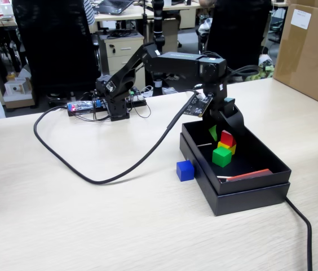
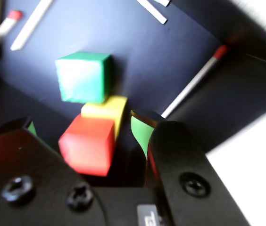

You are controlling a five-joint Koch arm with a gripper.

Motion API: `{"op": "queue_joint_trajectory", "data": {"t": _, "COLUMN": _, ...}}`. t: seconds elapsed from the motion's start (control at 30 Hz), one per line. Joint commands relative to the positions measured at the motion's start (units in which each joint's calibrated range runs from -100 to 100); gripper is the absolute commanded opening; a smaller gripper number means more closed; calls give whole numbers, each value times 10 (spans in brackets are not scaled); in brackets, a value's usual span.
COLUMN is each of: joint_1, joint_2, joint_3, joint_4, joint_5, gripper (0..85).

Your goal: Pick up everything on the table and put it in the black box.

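1. Two jaws of the tool point(image 2: 109, 141) stand apart over the black box point(image 1: 260, 149), with the red cube point(image 2: 87, 143) between them; the jaws look open, with a gap on the right side of the cube in the wrist view, so it seems released or barely touched.
2. Under the red cube sits the yellow cube point(image 2: 108, 109), and beyond that the green cube point(image 2: 82, 76); the three touch or nearly touch.
3. Thin red-and-white strips point(image 2: 194, 84) lie on the box floor around them.
4. Outside, the blue cube point(image 1: 185, 170) rests on the worktop point(image 1: 91, 214), just beside the box's left wall in the fixed view. It looks like the only one left to collect.
5. Handling, as a judgement: the cubes appear light, stiff and smooth-faced, so a squeeze on two opposite flat faces, centred, should hold well; an off-centre or cornerwise pinch could let one twist out.
6. The blue cube's nearness to the box wall may crowd one jaw.
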Motion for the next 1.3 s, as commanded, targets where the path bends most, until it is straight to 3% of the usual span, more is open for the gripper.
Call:
{"op": "queue_joint_trajectory", "data": {"t": 0.0, "joint_1": -13, "joint_2": -161, "joint_3": 7, "joint_4": -1, "joint_5": -1, "gripper": 467}}
{"op": "queue_joint_trajectory", "data": {"t": 0.1, "joint_1": -47, "joint_2": -287, "joint_3": 7, "joint_4": -1, "joint_5": -2, "gripper": 465}}
{"op": "queue_joint_trajectory", "data": {"t": 0.37, "joint_1": -115, "joint_2": -312, "joint_3": -98, "joint_4": -1, "joint_5": -1, "gripper": 472}}
{"op": "queue_joint_trajectory", "data": {"t": 0.77, "joint_1": -122, "joint_2": -152, "joint_3": -130, "joint_4": -1, "joint_5": 11, "gripper": 497}}
{"op": "queue_joint_trajectory", "data": {"t": 1.27, "joint_1": -109, "joint_2": 33, "joint_3": -26, "joint_4": 0, "joint_5": 17, "gripper": 460}}
